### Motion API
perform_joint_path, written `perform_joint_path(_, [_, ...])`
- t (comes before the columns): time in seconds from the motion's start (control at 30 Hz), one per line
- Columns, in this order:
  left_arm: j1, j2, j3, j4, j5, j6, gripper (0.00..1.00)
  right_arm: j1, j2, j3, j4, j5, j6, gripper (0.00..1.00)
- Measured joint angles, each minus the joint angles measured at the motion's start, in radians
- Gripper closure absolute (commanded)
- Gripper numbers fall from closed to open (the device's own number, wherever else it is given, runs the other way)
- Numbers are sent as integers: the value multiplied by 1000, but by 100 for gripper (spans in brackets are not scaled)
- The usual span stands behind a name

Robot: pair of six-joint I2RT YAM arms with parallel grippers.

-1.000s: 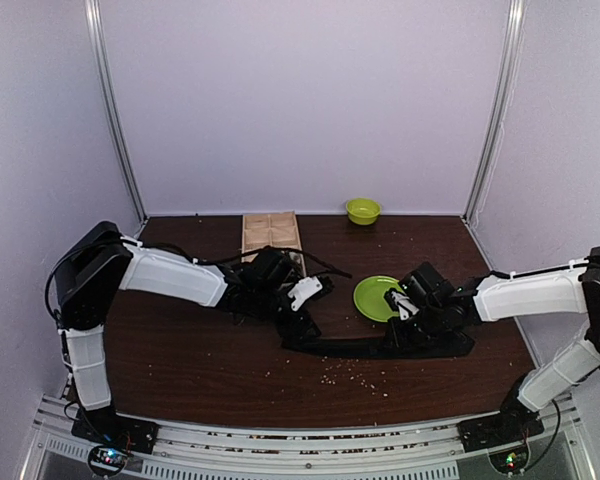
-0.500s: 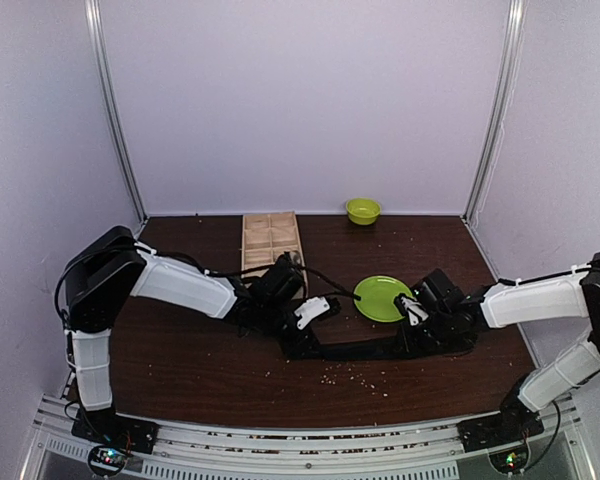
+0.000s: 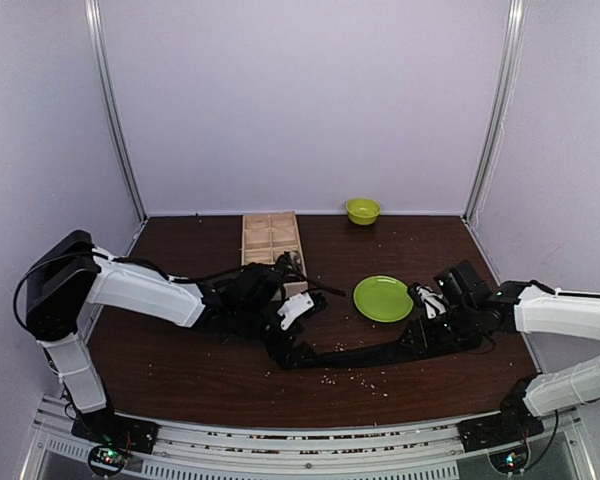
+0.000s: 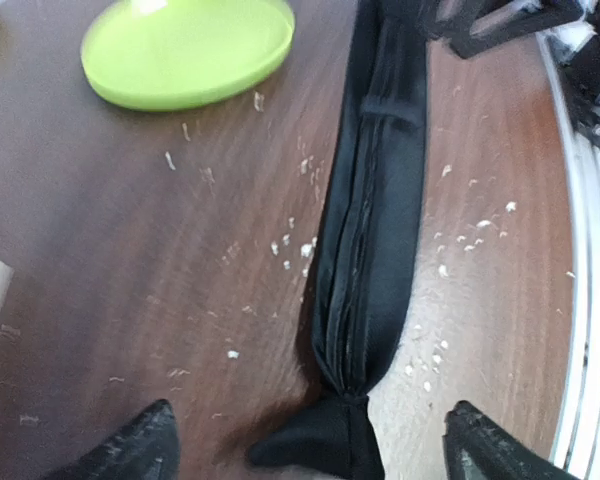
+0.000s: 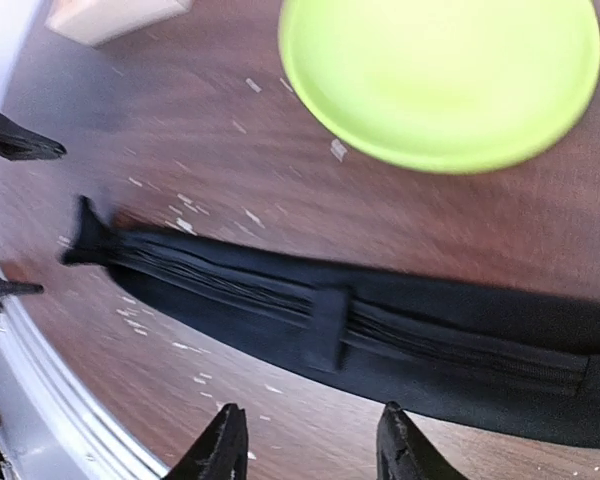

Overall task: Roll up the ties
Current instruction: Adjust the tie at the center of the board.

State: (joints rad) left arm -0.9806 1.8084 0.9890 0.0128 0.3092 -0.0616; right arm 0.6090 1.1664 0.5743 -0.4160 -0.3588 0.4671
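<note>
One black tie [image 3: 370,350] lies stretched across the brown table [image 3: 180,360], with its narrow end on the left. My left gripper [image 3: 280,350] is open and low over that narrow end. In the left wrist view the tie [image 4: 375,220] runs away from me, and its pinched end lies between my spread fingertips [image 4: 130,450], untouched by them. My right gripper [image 3: 423,335] is open over the tie's wider right part. In the right wrist view the tie [image 5: 400,335], with its keeper loop, lies just beyond my open gripper [image 5: 310,445]. No second tie is in view.
A green plate [image 3: 383,298] lies just behind the tie, also in the left wrist view [image 4: 190,50] and the right wrist view [image 5: 450,70]. A wooden compartment tray [image 3: 270,238] and a small green bowl [image 3: 362,210] stand at the back. Pale crumbs [image 3: 355,372] dot the table. A metal rail [image 3: 300,440] runs along the front.
The right gripper has moved right, and the left arm has dropped lower and drawn back. The tie's left end has shifted slightly toward the front, and it now lies straighter.
</note>
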Motion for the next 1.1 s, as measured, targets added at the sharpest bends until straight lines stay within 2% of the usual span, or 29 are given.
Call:
perform_joint_path(0.1, [0, -139, -91, 72, -42, 3, 2, 0, -53, 56, -10, -15, -14, 47])
perform_joint_path(0.2, [0, -270, -193, 181, -138, -14, 2, 0, -86, 120, -6, -36, -27, 45])
perform_joint_path(0.3, [0, -328, -257, 263, -233, -51, 2, 2, -91, 166, 33, -74, -30, 53])
perform_joint_path(0.47, [25, -232, -165, 173, -180, 9, 2, 54, 51, 238, 118, -136, 2, 69])
perform_joint_path(0.57, [29, -230, -236, 217, -139, 35, 2, 113, 165, 259, 161, -146, 26, 76])
perform_joint_path(0.67, [25, -222, -313, 232, -102, 64, 7, 170, 274, 270, 196, -158, 58, 79])
perform_joint_path(0.9, [25, -93, -319, 285, -35, 131, 13, 239, 494, 323, 259, -159, 90, 82])
perform_joint_path(1.0, [25, -48, -319, 320, -19, 157, 18, 246, 558, 347, 264, -155, 87, 85])
perform_joint_path(1.1, [25, -24, -310, 352, -5, 178, 31, 253, 592, 364, 259, -149, 81, 88])
